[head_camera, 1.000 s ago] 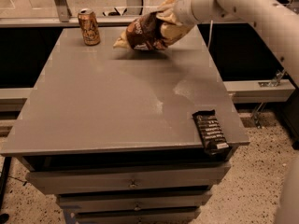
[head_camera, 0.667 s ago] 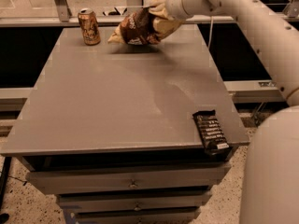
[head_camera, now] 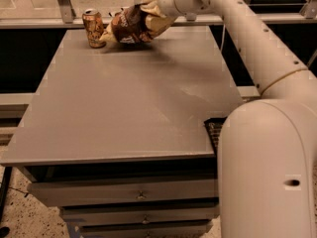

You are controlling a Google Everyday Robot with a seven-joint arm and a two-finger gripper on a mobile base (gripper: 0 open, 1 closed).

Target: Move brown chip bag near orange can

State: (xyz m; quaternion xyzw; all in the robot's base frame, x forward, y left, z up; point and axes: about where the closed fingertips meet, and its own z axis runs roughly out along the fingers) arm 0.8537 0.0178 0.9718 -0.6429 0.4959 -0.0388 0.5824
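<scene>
The brown chip bag (head_camera: pixel 128 28) is at the far left of the grey table (head_camera: pixel 129 98), lying tilted with its tan left edge close to the orange can (head_camera: pixel 93 28). The can stands upright near the table's far left corner. My gripper (head_camera: pixel 151 14) reaches in from the right along the white arm (head_camera: pixel 247 38) and is shut on the right end of the bag, holding it at or just above the tabletop. The bag hides the fingertips.
A dark wrapped snack bar (head_camera: pixel 214 132) lies at the table's right front edge, partly hidden by my arm's large white link (head_camera: pixel 267 172). Drawers (head_camera: pixel 141 195) sit under the table. A railing and glass run behind the far edge.
My gripper has carried the chip bag leftward along the far edge, from the middle-right to right beside the orange can. The arm has stretched further across the view.
</scene>
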